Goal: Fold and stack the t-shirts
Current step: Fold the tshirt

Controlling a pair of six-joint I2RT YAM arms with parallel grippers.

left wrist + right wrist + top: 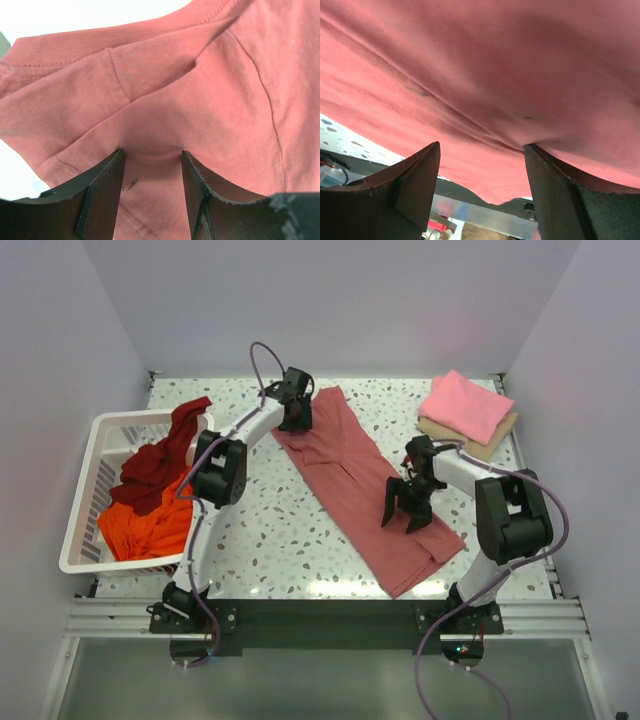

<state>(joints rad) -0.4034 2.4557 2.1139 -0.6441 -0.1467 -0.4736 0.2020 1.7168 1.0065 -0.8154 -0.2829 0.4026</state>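
Rose-red t-shirt [345, 468]: left gripper [295, 424] at its far end, right gripper [403, 519] towards its near end; both jaws parted, tips buried in cloth, grasp indiscernible.

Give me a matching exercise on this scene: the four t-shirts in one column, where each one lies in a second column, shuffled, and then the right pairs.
Column one
1. dusty rose-red cloth t-shirt
2. bright pink folded t-shirt
3. dark maroon crumpled t-shirt
4. orange crumpled t-shirt

Column two
A. near end of the white slatted plastic basket
B. spread slantwise on the speckled table
C. far right corner, on a folded tan cloth
D. far end of the basket, hanging over its rim

Pairs: 1-B, 2-C, 3-D, 4-A
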